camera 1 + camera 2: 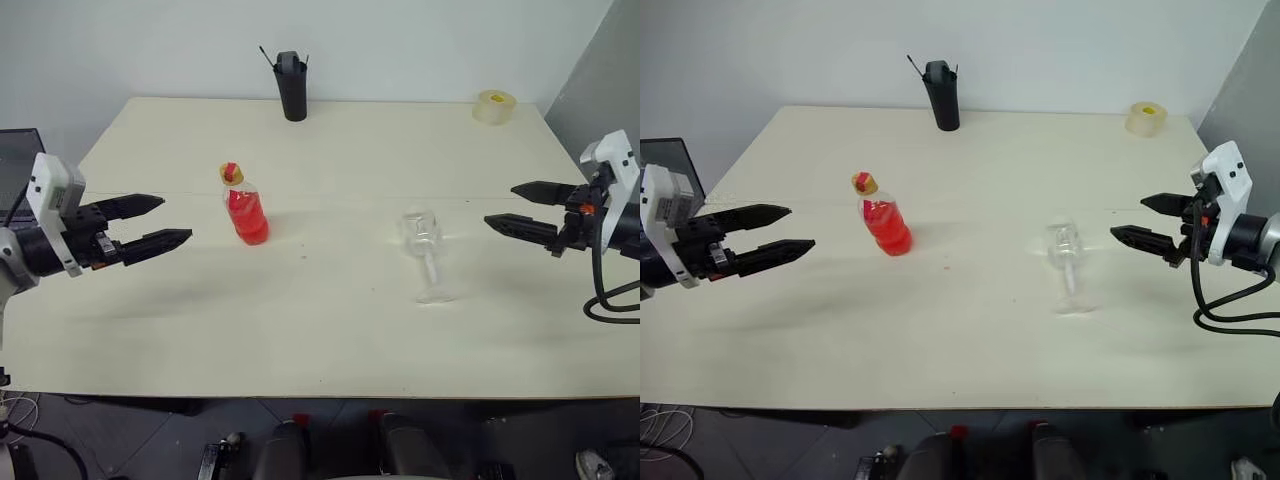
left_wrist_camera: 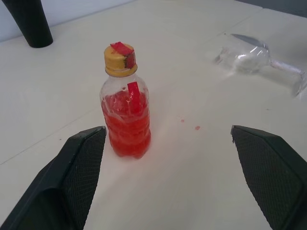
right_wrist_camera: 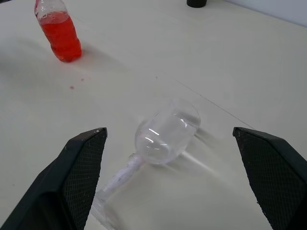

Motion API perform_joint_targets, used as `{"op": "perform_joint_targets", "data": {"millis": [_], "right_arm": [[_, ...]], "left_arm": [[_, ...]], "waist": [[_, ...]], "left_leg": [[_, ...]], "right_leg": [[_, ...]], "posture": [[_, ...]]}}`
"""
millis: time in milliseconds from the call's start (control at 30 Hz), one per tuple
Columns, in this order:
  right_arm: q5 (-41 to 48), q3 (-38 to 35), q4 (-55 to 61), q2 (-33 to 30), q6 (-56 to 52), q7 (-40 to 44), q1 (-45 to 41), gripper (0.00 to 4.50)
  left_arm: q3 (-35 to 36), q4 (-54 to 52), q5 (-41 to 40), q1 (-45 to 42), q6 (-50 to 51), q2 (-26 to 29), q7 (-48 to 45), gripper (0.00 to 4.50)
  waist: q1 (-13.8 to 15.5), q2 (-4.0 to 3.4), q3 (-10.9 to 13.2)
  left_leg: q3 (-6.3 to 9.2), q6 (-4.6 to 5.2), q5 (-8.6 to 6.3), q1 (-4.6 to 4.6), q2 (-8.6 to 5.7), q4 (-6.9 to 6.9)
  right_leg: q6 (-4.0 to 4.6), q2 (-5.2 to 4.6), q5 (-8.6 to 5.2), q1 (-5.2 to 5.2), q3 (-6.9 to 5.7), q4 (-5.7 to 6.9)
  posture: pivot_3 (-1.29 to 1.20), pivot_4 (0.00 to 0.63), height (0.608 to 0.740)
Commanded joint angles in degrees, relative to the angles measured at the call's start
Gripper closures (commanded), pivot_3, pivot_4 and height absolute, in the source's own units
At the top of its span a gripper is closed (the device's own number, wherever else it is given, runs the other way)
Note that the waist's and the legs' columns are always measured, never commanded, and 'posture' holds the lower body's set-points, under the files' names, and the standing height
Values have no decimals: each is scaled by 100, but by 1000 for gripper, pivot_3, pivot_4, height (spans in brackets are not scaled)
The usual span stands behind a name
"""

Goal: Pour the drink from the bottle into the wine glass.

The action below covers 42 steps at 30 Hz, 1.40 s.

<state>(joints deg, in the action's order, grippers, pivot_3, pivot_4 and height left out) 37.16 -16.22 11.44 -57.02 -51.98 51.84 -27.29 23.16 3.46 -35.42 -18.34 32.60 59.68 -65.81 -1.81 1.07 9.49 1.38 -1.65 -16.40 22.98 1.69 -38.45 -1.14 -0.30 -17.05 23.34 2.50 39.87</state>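
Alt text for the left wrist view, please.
The bottle, capped and over half full of the red drink, stands upright on the pale table beyond the open left gripper's black fingers; the empty wine glass sits beyond it.

Pale bench with a holder and a tape roll at its far edge

The cream bench (image 1: 330, 330) stands against a white wall (image 1: 400, 40); a tall black cylindrical holder (image 1: 292, 88) with thin sticks poking out stands upright at the far middle, and a yellowish roll of tape (image 1: 494, 106) lies flat near the far right corner, well apart from it; a few small red spots (image 2: 197, 128) mark the bench top
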Motion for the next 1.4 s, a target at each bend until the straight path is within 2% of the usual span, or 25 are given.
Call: {"op": "perform_joint_targets", "data": {"millis": [33,167,333,567,733,967,1400], "right_arm": [[73,-109,143,-70,38,16,-35,0],[184,-96,236,-21,-35,4,-81,0],[478,243,654,264,-232,-61,-284,0],[578,1244,1334,1377,-422,-694,-887,0],[435,1763,1399,2043,-343,-1005,-1090,0],[360,2042,1458,2472,-270,-1215,-1123,0],[311,2065,1575,2592,-336,-1373,-983,0]], "left_arm": [[78,-70,-5,-30,-34,23,19,33],[135,-54,-33,7,72,-40,156,33],[1,-16,354,191,-255,-320,594,33],[198,-184,494,615,-849,-1301,1344,33],[-112,-140,950,409,-1571,-1928,1992,33],[-891,-36,1668,-132,-1926,-2704,2858,33],[-929,340,1759,-552,-1706,-2879,3411,33]], "waist": [[-1,0,0],[-2,0,0],[-8,0,0],[1,4,-3],[28,6,-4],[40,9,-6],[9,10,-7]], "left_leg": [[0,0,0,0,0,0],[0,0,0,0,0,0],[0,0,0,-2,1,0],[2,0,0,1,6,-1],[6,-1,0,2,-1,-3],[10,-1,1,5,-13,-8],[10,-1,1,0,-7,-6]], "right_leg": [[0,0,0,0,0,0],[0,0,0,0,0,1],[0,0,0,0,2,2],[1,-16,1,1,1,3],[1,-35,1,-1,-4,2],[-2,-49,2,-4,-14,2],[0,-40,2,-4,-13,6]], "posture": [[0,150,740],[0,150,740],[0,150,740],[0,150,740],[0,150,740],[0,150,740],[0,150,740]]}}
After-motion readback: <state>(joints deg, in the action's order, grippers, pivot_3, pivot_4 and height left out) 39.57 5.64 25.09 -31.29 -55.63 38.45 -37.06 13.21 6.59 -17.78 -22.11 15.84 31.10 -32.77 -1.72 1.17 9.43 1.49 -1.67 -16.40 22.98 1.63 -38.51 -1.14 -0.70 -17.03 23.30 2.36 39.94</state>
